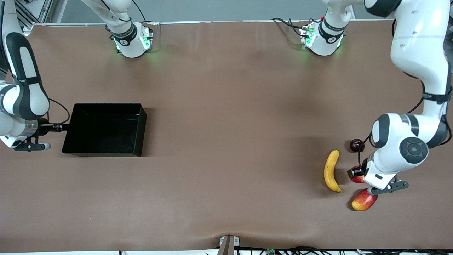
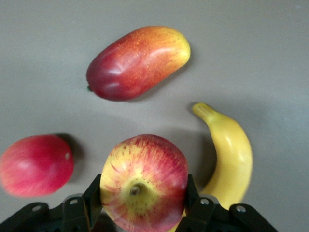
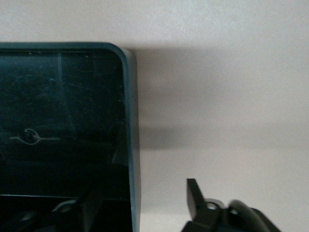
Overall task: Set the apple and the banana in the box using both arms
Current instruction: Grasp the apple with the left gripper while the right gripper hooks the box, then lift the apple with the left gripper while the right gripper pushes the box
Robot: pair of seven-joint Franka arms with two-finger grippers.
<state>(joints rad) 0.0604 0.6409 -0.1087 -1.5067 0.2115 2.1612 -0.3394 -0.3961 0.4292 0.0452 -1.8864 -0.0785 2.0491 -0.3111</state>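
The apple [image 2: 145, 179], red with yellow streaks, sits between the fingers [image 2: 94, 193] of my left gripper [image 1: 357, 173], which press on both its sides. In the front view only a red sliver of it [image 1: 357, 179] shows under the hand, at the left arm's end of the table. The yellow banana [image 1: 332, 171] lies beside it on the table and also shows in the left wrist view [image 2: 231, 154]. The black box [image 1: 106, 105] stands at the right arm's end. My right gripper [image 1: 58, 127] is open astride the box's end wall [image 3: 131, 121], one finger inside and one finger [image 3: 195, 198] outside.
An oval red-and-yellow fruit [image 1: 363, 200] lies nearer the front camera than the apple. A plain pinkish-red round fruit [image 2: 34, 164] lies close beside the apple. A dark red round fruit [image 1: 356, 145] lies farther from the camera than the banana.
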